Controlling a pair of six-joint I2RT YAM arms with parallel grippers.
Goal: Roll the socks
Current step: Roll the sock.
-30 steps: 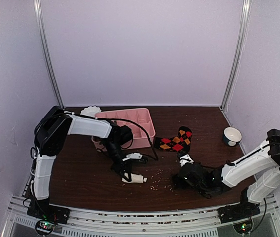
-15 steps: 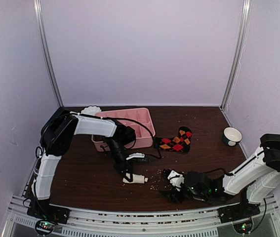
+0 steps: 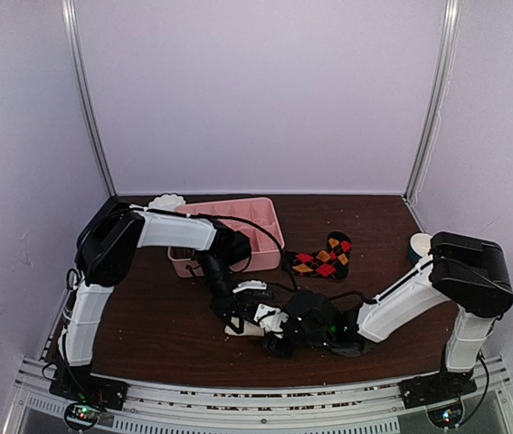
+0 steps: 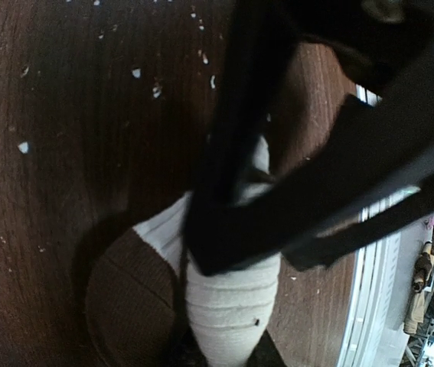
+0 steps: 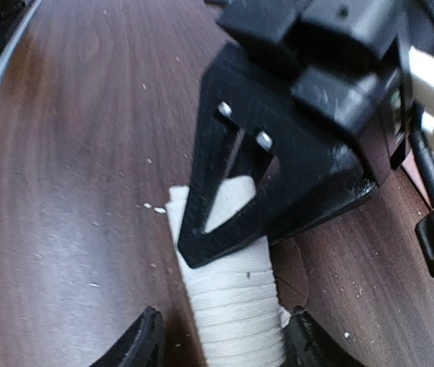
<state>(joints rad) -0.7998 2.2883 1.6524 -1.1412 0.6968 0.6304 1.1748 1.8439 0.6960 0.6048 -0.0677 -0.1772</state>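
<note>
Both arms wore glossy white shells over black joints, the left arm [image 3: 170, 231] and the right arm [image 3: 401, 303] alike. A thin black cable [image 3: 270, 240] looped off the left forearm. The left gripper [image 4: 243, 256] was matte black and angular, one finger a triangular frame with two silver screws (seen from the right wrist). The right gripper [image 5: 224, 340] ended in rounded black fingertips [image 5: 146, 340].

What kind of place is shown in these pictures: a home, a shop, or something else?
Most likely a robot test cell in a laboratory. Plain pale walls with metal posts enclose a dark wooden table, and the left arm and right arm are bolted to a metal rail at its near edge.
</note>
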